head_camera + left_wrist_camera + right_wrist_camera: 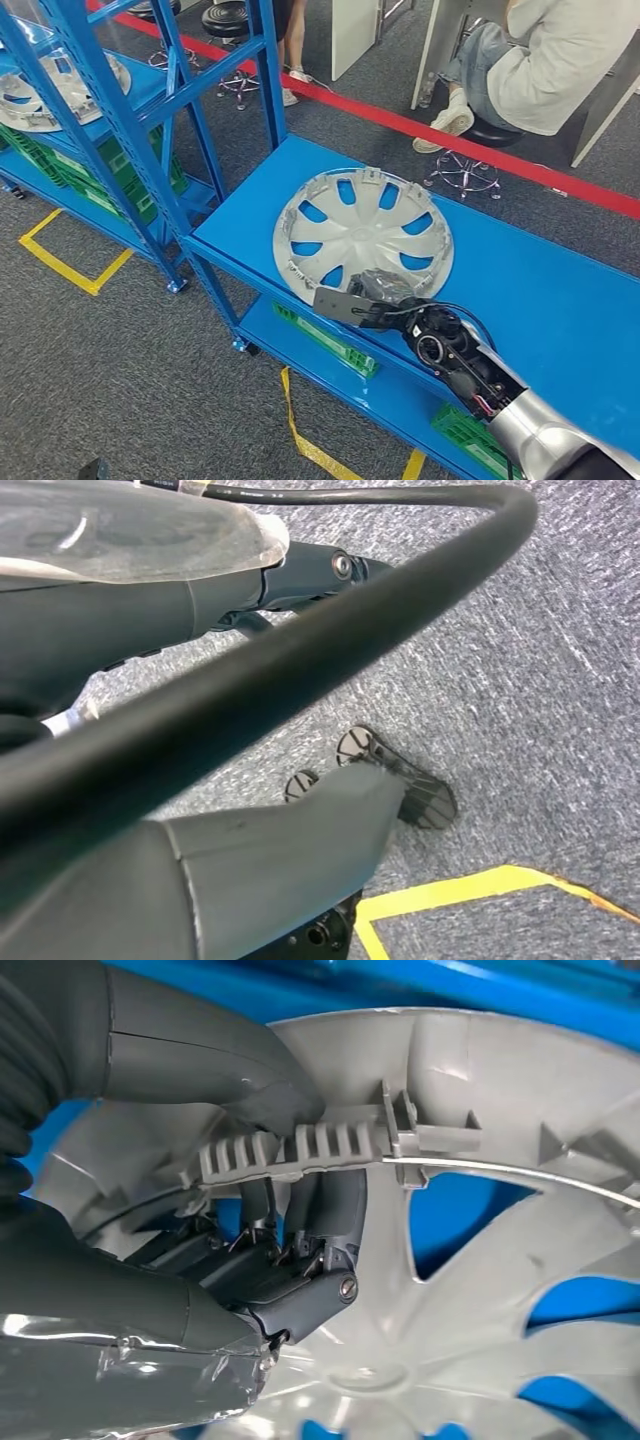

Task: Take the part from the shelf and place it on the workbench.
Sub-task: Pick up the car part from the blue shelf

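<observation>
The part is a silver wheel cover (362, 225) with several blue openings showing through. It lies flat on the blue workbench (528, 290). My right hand (377, 300) reaches over its near rim. In the right wrist view the thumb (226, 1070) presses on the outside of the ribbed rim. The dark fingers (324, 1210) curl against the inside, so the hand pinches the wheel cover (468, 1290). My left hand (151, 620) hangs over grey carpet. Its thumb (302, 830) is well apart from the fingers, with nothing between them but a black cable.
A blue shelf rack (113, 110) stands at the left with another wheel cover (60, 85) on it. Green crates (324, 335) sit on the lower levels. A seated person (551, 60) is beyond the red floor line (453, 135). Yellow tape (68, 265) marks the carpet.
</observation>
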